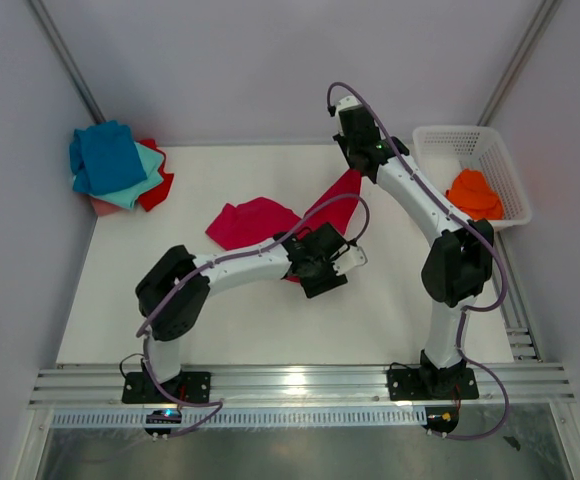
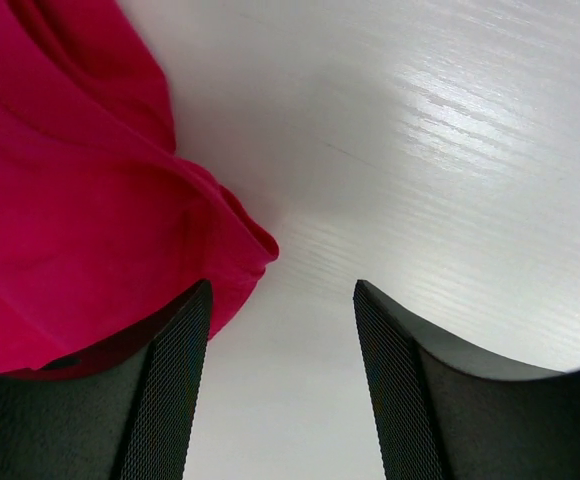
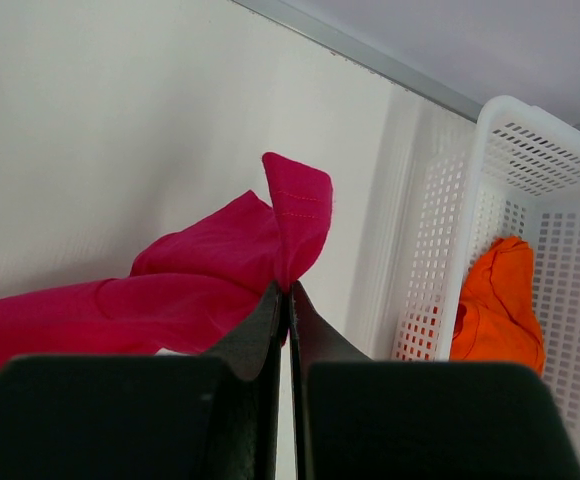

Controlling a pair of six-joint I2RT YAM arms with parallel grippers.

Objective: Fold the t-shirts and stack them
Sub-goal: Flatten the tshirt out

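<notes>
One crimson t-shirt [image 1: 255,222], spreading step — right hand [image 3: 288,292] clenched on its corner, left hand [image 2: 282,290] released beside it. Next, likely: left grasps an edge.

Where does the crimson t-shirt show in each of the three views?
Top external: crimson t-shirt mid-table, between the arms.
Left wrist: it fills the left side, beside the open left tool.
Right wrist: lower left, one corner pinched in the shut right tool.
Shared landmark: the white table, seen in all three.
</notes>
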